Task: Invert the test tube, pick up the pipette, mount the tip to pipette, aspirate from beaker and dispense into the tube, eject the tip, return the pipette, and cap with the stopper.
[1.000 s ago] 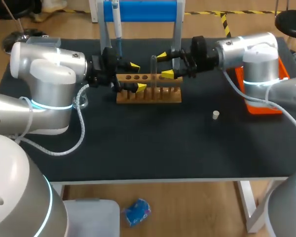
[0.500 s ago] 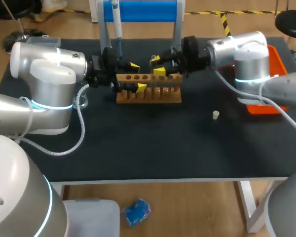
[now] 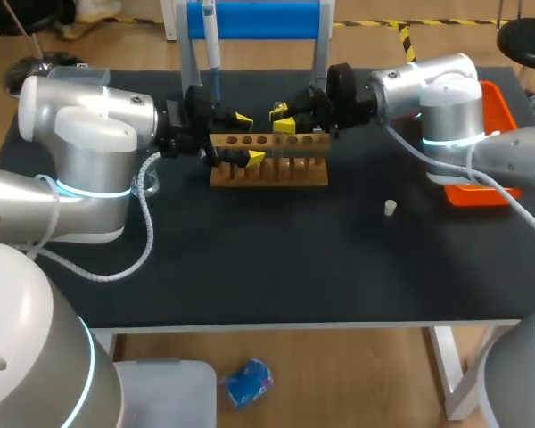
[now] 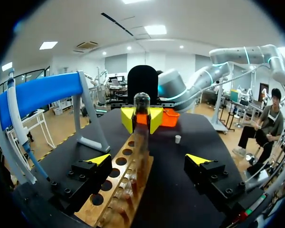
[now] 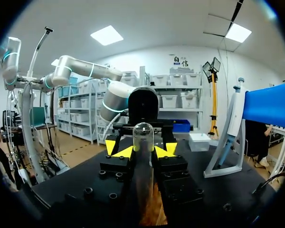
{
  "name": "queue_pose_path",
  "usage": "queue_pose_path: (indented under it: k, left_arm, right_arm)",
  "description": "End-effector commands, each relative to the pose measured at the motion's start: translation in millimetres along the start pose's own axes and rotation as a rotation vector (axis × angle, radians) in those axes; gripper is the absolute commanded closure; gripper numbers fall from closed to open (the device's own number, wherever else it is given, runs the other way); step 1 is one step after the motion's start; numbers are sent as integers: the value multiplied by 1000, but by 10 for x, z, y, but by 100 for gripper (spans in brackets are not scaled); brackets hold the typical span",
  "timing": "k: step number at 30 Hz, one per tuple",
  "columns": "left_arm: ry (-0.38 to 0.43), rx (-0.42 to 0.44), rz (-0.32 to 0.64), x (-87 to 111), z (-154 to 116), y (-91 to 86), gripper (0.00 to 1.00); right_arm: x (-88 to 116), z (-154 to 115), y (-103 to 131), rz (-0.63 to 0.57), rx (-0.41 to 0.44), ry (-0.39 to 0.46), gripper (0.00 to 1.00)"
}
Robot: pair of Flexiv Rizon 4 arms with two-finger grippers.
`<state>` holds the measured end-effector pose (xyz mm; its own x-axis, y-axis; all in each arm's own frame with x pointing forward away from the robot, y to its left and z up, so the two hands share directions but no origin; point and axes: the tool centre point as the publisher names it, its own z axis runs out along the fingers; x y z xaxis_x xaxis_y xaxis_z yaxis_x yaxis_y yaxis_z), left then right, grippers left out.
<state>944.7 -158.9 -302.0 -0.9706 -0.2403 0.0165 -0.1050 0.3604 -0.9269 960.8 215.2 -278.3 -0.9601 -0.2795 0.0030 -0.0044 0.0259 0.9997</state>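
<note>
Two grippers, one tube.
My right gripper [image 3: 283, 119] squeezes the test tube [image 5: 143, 140] standing in the wooden rack [image 3: 269, 168], ready to lift and flip it; my left gripper [image 3: 247, 137] sits wide apart around the rack's end.

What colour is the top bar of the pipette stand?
The bar is blue, clearest in the head view.

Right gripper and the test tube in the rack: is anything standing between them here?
Nothing visible does. The right gripper has a finger on either side of the test tube, touching it where it stands upright in the wooden rack. The left gripper is open around the rack's other end, apart from the tube.
</note>
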Motion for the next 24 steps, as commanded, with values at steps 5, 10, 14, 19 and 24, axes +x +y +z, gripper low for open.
queue_pose_path:
  k: [5,10,14,19,24]
  left_arm:
    - [0,-1,-1,-2,3,-1,0]
    - [0,-1,-1,-2,3,-1,0]
    - [0,-1,-1,-2,3,-1,0]
    - [0,-1,-1,-2,3,-1,0]
    - [0,-1,-1,-2,3,-1,0]
  right_arm:
    - [-39,-24,-26,-3,-4,0,100]
    - [-46,-32,-2,-8,-2,-3,100]
    - [-41,-26,34,-12,0,-1,100]
    - [-24,-18,102,-20,1,2,100]
    - [-16,-19,165,-31,5,5,100]
